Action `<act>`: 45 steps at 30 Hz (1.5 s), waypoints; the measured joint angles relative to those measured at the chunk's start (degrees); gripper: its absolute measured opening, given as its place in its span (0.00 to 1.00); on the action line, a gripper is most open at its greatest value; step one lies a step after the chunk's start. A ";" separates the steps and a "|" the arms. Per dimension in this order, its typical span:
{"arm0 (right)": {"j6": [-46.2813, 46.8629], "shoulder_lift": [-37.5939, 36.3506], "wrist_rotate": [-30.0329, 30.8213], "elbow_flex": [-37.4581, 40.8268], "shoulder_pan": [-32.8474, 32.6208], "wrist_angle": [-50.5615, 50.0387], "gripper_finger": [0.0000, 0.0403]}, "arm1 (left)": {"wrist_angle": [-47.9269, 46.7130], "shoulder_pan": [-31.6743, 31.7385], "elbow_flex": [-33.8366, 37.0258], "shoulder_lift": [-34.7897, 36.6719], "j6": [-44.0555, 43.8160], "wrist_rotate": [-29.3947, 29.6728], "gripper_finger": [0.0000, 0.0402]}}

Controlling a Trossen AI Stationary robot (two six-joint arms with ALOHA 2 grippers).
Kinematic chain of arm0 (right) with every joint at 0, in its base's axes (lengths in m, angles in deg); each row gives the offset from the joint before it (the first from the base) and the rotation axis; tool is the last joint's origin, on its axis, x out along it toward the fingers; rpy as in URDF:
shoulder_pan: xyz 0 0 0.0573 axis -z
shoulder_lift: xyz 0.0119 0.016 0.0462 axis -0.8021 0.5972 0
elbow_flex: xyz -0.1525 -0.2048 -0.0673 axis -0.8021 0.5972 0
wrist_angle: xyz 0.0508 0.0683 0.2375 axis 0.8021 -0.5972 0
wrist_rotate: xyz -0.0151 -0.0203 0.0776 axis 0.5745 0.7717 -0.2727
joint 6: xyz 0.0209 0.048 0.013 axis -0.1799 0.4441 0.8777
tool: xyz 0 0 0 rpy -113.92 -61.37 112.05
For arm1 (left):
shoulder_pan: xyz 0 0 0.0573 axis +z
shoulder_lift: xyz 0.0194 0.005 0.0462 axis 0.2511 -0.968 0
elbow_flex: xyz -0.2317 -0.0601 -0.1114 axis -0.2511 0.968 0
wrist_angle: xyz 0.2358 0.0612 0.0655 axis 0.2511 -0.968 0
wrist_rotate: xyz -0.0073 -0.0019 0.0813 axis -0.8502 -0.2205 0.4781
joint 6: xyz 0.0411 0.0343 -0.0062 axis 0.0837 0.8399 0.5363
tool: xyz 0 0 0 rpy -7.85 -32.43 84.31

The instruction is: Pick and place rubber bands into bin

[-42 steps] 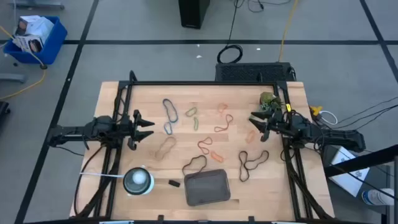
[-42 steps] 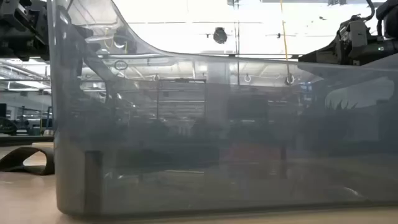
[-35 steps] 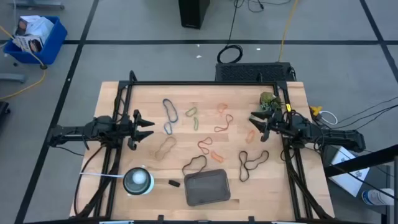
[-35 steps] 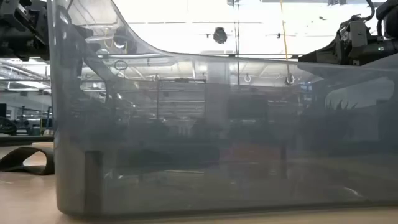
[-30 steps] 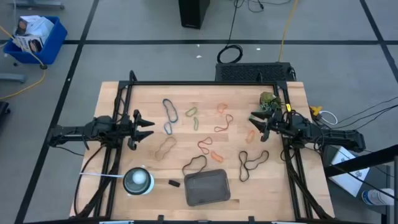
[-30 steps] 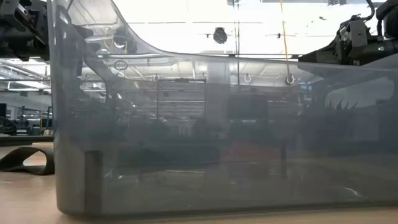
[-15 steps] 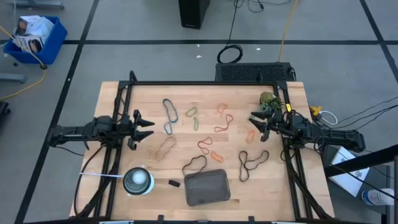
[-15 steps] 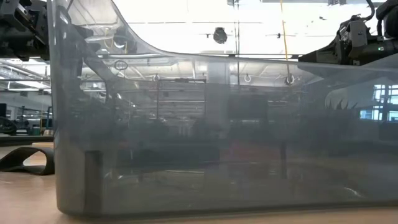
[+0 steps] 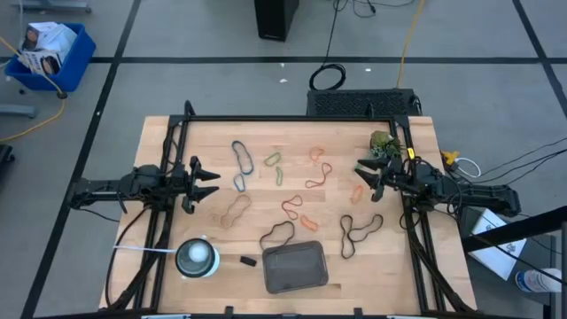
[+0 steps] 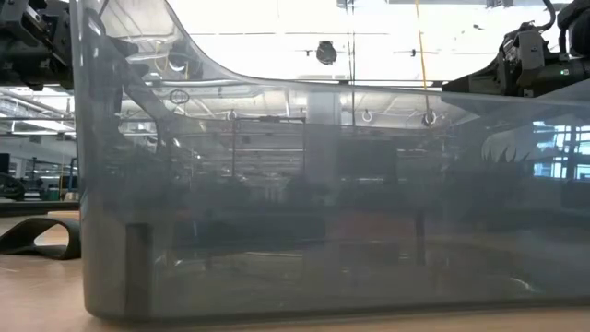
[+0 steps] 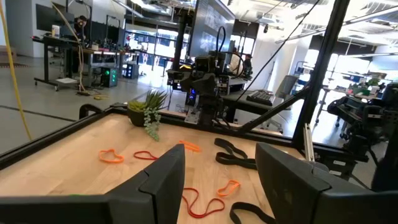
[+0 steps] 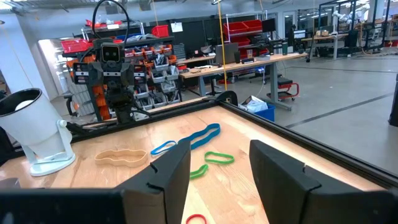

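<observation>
Wooden bench (image 9: pixel 416 275) planks fill my overhead view, and nearest the front edge I see the bin (image 9: pixel 295 267), dark and shallow, with nothing in it that I can make out. Just beyond it the rubber bands (image 9: pixel 282 206) lie scattered flat across the middle, several close enough to overlap. My left gripper (image 9: pixel 209 182) hovers at the left side with jaws part open and nothing held; my right gripper (image 9: pixel 361 172) does the same opposite. I judge the main risk is pinching two loops at once, or a thin band slipping off the fingers on the lift. A white round object (image 9: pixel 196 256) crowds the bin's left, and the black frame (image 9: pixel 292 119) bounds the far edge, but the centre leaves fair room.
</observation>
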 joint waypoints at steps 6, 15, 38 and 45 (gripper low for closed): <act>0.00 -0.02 0.00 0.01 -0.02 0.00 0.40 | -0.02 0.00 0.00 -0.02 0.00 0.00 0.50; 0.01 -0.02 0.00 0.00 0.00 2.04 0.40 | 0.00 0.00 0.00 -0.02 0.00 0.00 0.50; 5.69 1.46 -0.12 -0.24 -0.12 2.57 0.39 | 0.03 0.00 0.00 -0.02 0.01 0.28 0.50; -0.03 10.95 -0.05 -7.19 -0.22 2.71 0.38 | 0.09 0.00 0.00 -0.02 0.00 0.15 0.50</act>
